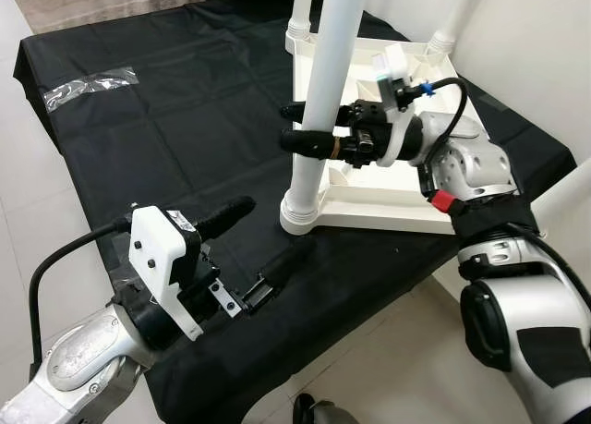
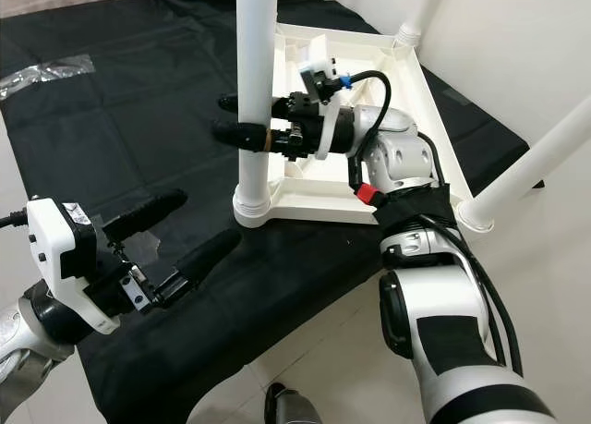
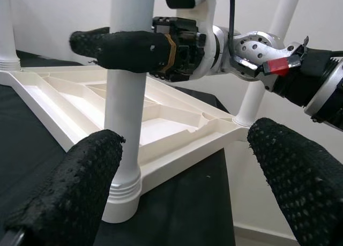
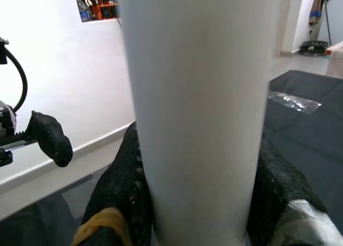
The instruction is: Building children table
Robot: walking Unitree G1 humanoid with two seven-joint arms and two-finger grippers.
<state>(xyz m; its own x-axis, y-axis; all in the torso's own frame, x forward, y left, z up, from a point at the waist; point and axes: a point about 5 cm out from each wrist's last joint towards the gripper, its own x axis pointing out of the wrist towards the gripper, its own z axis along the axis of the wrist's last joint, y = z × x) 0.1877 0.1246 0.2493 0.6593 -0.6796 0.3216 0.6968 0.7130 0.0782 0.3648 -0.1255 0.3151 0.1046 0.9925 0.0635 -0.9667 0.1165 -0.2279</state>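
The white children's table [image 1: 369, 223] lies upside down on a black cloth [image 1: 185, 138], its legs pointing up. My right gripper [image 1: 305, 128] reaches in from the right and is shut on the near-left leg [image 1: 328, 64] at about mid-height. In the right wrist view that leg [image 4: 198, 96] sits between the two black fingers [image 4: 120, 192]. My left gripper [image 1: 272, 228] hovers low over the cloth to the left of the table, open and holding nothing. The left wrist view looks between its fingertips [image 3: 86, 192] at the same leg [image 3: 126, 123].
Other legs stand at the table's far corners [image 1: 303, 8], and one at the near right [image 2: 536, 161] leans out past the cloth edge. A strip of clear tape [image 1: 88, 82] lies at the far left. Pale tiled floor [image 1: 369, 369] surrounds the cloth.
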